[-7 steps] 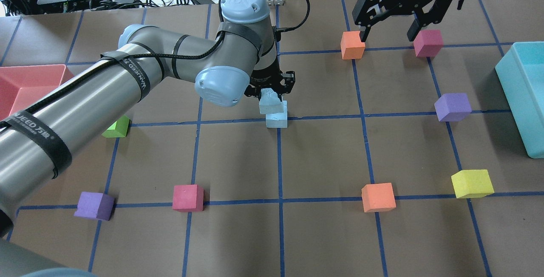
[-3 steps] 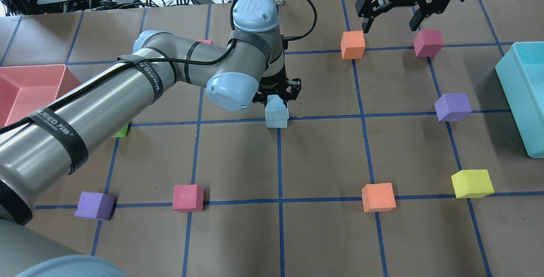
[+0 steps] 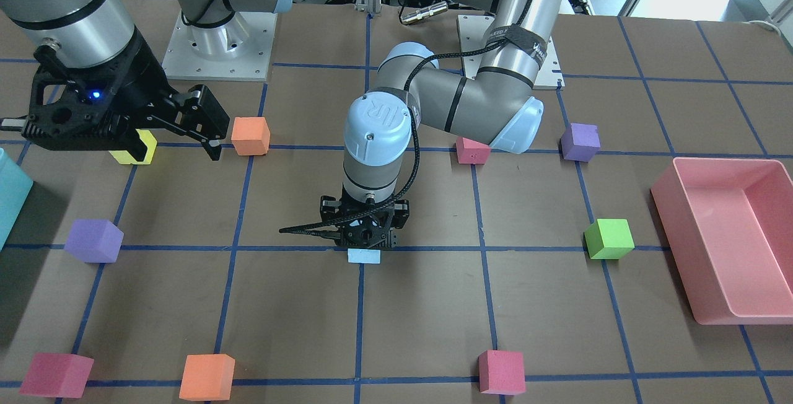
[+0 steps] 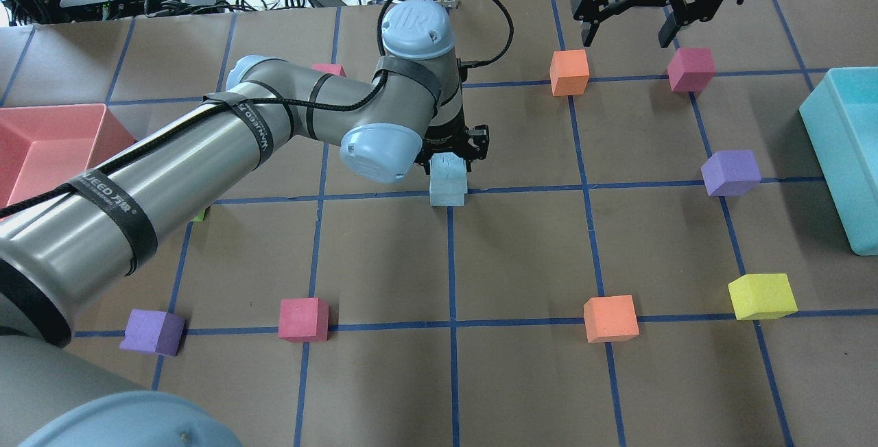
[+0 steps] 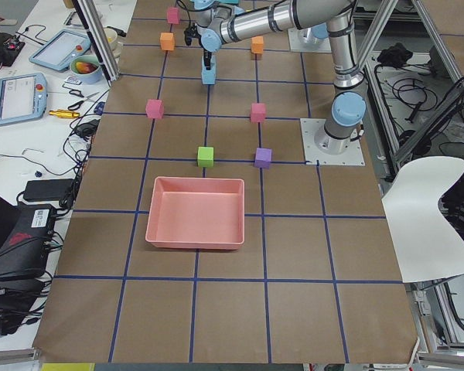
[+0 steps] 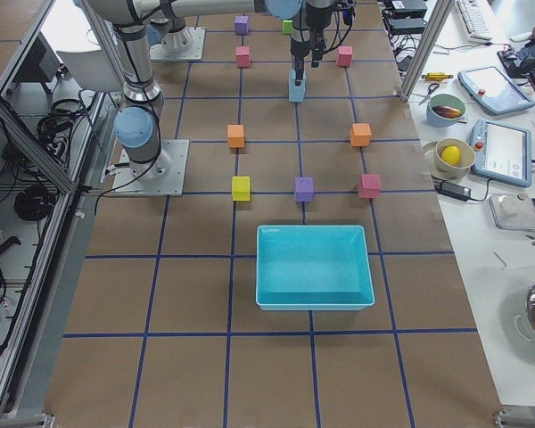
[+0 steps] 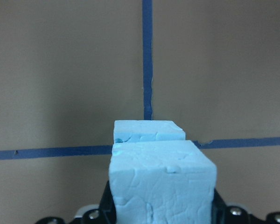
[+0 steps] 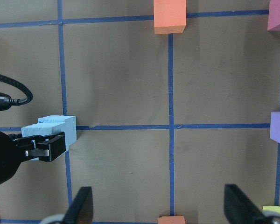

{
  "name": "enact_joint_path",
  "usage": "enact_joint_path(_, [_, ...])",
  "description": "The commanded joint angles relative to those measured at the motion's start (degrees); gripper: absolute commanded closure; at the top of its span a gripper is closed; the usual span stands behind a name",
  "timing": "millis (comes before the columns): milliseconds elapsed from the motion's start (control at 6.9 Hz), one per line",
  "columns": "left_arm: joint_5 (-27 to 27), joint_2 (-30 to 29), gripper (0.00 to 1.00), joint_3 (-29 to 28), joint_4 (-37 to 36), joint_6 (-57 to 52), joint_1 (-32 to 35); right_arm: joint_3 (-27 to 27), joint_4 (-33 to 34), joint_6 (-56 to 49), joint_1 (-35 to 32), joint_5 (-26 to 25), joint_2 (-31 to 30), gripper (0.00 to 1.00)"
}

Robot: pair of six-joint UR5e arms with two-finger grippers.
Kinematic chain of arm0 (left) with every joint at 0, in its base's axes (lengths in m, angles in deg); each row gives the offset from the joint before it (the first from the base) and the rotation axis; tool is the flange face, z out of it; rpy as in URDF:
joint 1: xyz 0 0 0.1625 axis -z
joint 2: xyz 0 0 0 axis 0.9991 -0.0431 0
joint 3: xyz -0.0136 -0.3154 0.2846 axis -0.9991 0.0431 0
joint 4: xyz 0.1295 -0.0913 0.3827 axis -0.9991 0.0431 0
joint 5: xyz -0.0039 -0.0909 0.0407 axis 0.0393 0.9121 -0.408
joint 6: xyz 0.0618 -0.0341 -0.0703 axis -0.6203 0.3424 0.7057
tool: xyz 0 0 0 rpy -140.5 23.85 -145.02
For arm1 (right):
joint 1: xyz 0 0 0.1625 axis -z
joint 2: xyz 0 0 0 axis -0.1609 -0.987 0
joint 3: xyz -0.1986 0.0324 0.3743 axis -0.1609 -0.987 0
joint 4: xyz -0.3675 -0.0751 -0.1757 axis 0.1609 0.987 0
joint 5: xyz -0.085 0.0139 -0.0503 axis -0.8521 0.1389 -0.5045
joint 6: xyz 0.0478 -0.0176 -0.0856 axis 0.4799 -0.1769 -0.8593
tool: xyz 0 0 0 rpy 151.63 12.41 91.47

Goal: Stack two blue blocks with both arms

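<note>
Left hand (image 4: 449,161) points straight down at mid-desk, opening around the upper blue block (image 7: 161,182). That block sits right over the lower blue block (image 4: 447,197), approx lined up, a bit offset in the wrist view. Can't tell if the two touch. Lower blue block rests on the desk (image 4: 521,255) at a crossing of blue tape lines (image 4: 590,186). Right hand (image 4: 625,39) is released, fingers wide apart w/ nothing btwn them. It hangs above the desk's far edge, roughly in line with the two orange cubes, well apart from the blue pair.
</note>
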Motion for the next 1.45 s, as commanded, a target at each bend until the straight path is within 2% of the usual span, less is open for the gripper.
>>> enact_joint_path(0, [-0.1,3.0,0.00,-3.3,2.7,-0.9,-2.1,0.0,0.0,0.7,0.0,-0.1,0.1,0.00])
enact_joint_path(145, [0.0,5.0,0.00,-8.4,10.9,-3.0,-4.6,0.0,0.1,0.3,0.0,-0.1,0.1,0.00])
enact_joint_path(290, [-0.1,6.8,0.00,-13.5,18.7,-8.4,-7.2,0.0,0.2,0.5,-0.1,-2.8,0.0,0.00])
enact_joint_path(435, [-0.1,8.6,0.00,-15.3,24.0,-16.2,-12.0,0.0,0.2,0.9,-0.1,-4.0,0.1,0.00])
enact_joint_path(580, [0.2,11.4,0.00,-15.2,26.6,-22.3,-17.6,0.0,0.2,1.0,-0.1,-3.9,0.1,0.00])
enact_joint_path(725, [-0.1,15.2,0.00,-15.2,29.7,-24.2,-20.4,0.0,0.2,1.1,-0.1,-3.9,0.2,0.00])
enact_joint_path(1014, [-0.3,20.9,0.00,-14.0,30.7,-24.1,-21.4,0.1,0.2,1.1,-0.2,-3.9,0.2,0.00])
enact_joint_path(1304, [-0.2,22.9,0.00,-7.0,28.7,-24.3,-21.7,0.1,0.2,1.0,-0.1,-3.9,0.1,0.00])
